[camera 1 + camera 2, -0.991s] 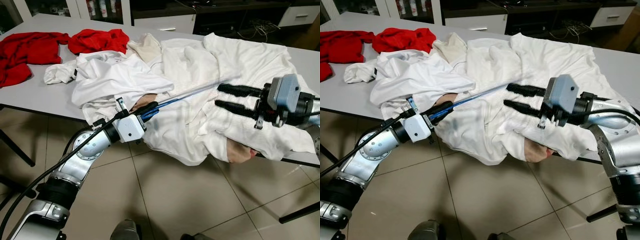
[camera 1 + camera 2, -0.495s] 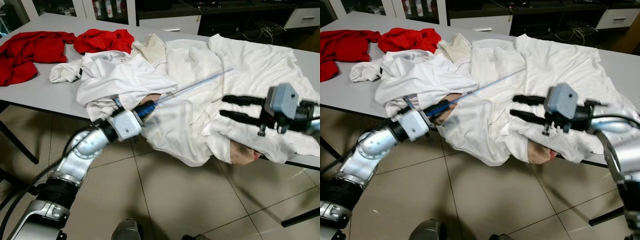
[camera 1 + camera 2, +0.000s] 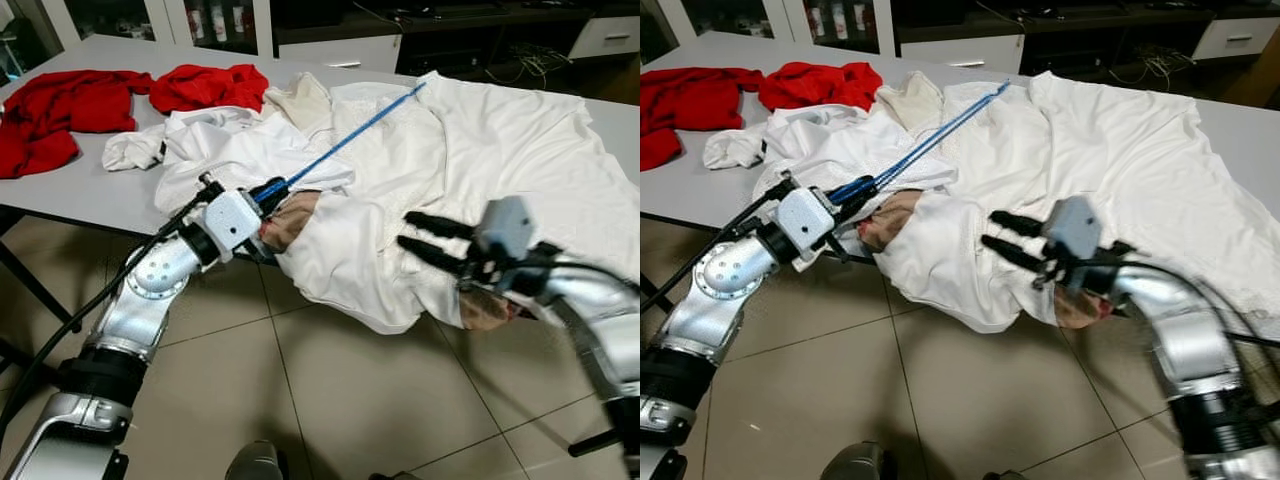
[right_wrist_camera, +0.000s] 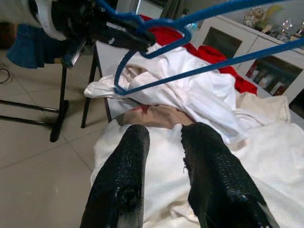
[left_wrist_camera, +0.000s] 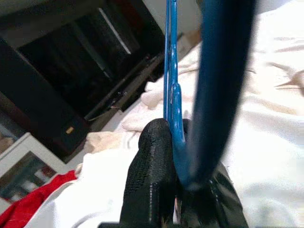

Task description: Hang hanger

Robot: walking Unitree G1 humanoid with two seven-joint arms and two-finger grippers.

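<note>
A thin blue hanger point(image 3: 340, 147) slants over the heap of white clothes point(image 3: 400, 170) on the grey table point(image 3: 80, 195). My left gripper point(image 3: 268, 190) is shut on its near end at the table's front edge. In the left wrist view the hanger point(image 5: 170, 57) rises from between the pinched fingers point(image 5: 152, 175). My right gripper point(image 3: 404, 229) is open to the right of it, well above the hanging white cloth, with nothing between its fingers. From the right wrist, the hanger point(image 4: 237, 60) crosses above the open right gripper point(image 4: 166, 130).
Red garments point(image 3: 70, 105) lie at the table's far left. A pinkish cloth point(image 3: 292, 215) shows under the white heap by the left gripper. Dark cabinets point(image 3: 330, 20) stand behind the table. Tiled floor point(image 3: 330, 390) lies in front, and white cloth hangs over the table's edge.
The left gripper has swung the hanger up, still above the heap. The right gripper has moved left and lower.
</note>
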